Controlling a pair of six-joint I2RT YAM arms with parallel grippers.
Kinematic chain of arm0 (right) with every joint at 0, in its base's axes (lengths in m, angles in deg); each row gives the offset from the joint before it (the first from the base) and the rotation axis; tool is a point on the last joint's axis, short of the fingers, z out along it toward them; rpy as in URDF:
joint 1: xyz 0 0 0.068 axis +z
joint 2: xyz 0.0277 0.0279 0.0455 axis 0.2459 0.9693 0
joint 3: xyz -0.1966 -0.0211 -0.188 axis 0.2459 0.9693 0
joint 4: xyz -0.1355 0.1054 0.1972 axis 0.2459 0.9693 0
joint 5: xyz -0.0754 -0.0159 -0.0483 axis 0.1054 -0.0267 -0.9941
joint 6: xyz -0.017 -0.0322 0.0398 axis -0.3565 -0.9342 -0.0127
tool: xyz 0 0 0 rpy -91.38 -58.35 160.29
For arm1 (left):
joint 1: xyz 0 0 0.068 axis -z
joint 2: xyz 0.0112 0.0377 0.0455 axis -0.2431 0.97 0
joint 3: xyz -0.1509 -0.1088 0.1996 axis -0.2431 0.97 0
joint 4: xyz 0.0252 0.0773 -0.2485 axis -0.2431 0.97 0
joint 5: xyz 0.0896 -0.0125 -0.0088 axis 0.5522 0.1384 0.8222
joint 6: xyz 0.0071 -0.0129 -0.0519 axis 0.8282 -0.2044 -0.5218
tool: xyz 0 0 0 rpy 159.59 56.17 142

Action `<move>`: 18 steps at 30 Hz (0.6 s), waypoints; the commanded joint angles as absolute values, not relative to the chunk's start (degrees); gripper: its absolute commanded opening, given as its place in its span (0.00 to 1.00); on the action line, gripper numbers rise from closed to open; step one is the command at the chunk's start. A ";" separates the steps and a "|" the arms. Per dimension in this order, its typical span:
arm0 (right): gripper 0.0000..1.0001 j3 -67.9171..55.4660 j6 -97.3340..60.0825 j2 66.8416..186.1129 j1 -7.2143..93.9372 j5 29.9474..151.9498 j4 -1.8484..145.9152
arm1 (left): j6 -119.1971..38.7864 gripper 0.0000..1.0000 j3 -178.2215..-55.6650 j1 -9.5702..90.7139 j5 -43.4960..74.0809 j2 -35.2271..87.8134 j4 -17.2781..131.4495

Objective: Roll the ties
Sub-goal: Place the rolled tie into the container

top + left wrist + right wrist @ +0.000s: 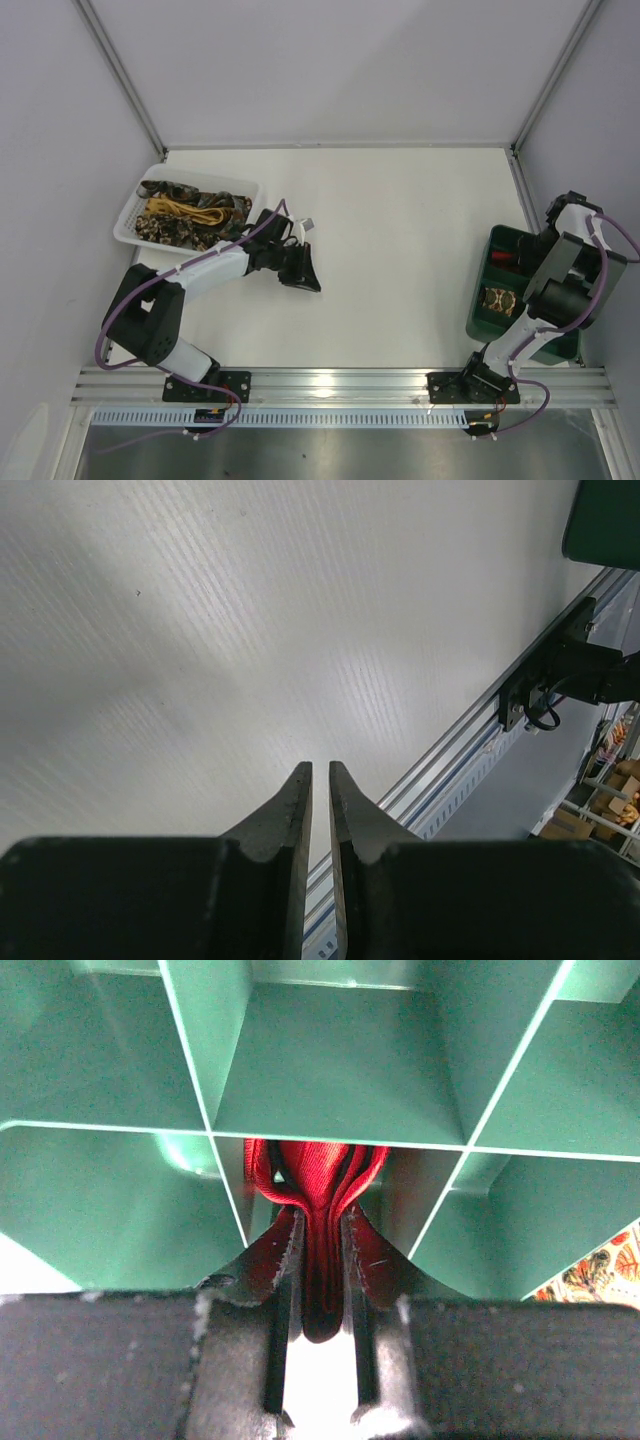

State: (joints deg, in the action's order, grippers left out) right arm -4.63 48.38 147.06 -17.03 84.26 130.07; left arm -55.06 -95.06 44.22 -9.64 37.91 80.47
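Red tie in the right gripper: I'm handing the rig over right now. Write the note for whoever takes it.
The right gripper is shut on the bundled red tie, holding it in a compartment of the green tray; not yet released.
The left gripper is nearly shut and empty, above the bare table.
Done: one brown-gold patterned tie sits rolled in a neighbouring compartment.
Left: release the red tie; the other ties lie tangled and unrolled in the white basket.

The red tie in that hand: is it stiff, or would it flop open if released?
Probably floppy: the red tie bunches in soft folds where the right hand pinches it. The green tray walls may help keep it rolled.
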 commanded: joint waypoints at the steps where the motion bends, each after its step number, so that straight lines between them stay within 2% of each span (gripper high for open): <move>1: 0.11 -5.73 53.48 147.79 -16.35 77.00 131.29 | -53.85 0.17 -96.19 43.34 -9.67 36.93 80.99; 11: 0.36 -7.76 51.82 148.67 -15.21 75.66 132.96 | -53.50 0.17 -96.28 42.20 -10.20 37.20 81.07; 13: 0.44 -8.72 51.47 148.58 -15.03 75.05 133.92 | -53.15 0.17 -96.45 41.94 -10.37 37.28 81.16; 18: 0.47 -10.48 49.27 147.53 -14.95 74.52 136.21 | -52.97 0.17 -96.10 41.67 -10.72 37.11 81.08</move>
State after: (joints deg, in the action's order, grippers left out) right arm -7.76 50.20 148.18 -15.17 77.75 133.46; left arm -54.73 -95.06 42.26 -9.68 37.91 81.21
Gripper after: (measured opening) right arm 0.462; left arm 0.171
